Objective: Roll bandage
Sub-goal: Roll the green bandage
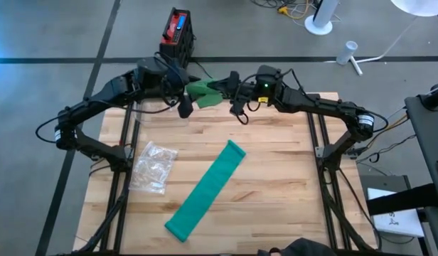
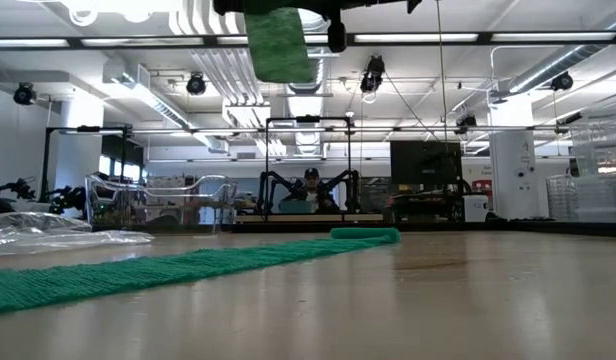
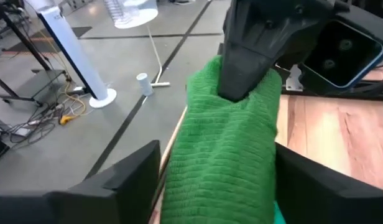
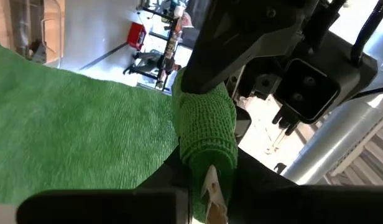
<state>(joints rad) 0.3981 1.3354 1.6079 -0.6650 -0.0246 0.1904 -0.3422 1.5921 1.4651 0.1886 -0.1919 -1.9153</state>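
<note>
Bandage: green bandage (image 1: 199,92) held in the air over the tabletop's 12 o'clock edge.
Right end effector (image 1: 217,87): pinched narrow on the bandage.
Left end effector (image 1: 186,90): fingers spread either side of it.
Tabletop (image 1: 276,171): pale wood; teal strip (image 1: 206,190) at centre, clear plastic bag (image 1: 153,166) at 9 o'clock.
Room: grey floor, red-and-black box (image 1: 178,31) beyond 12 o'clock.

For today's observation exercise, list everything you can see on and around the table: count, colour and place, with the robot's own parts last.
Flat bandage: one, teal, lying diagonally on the table.
Held bandage: one, green, in the air at the far edge between both grippers.
Plastic bag: one, clear, table's left side.
Table: one, light wood.
Box: one, red and black, floor beyond table.
Left gripper: fingers either side of the held bandage.
Right gripper: shut on held bandage.
</note>
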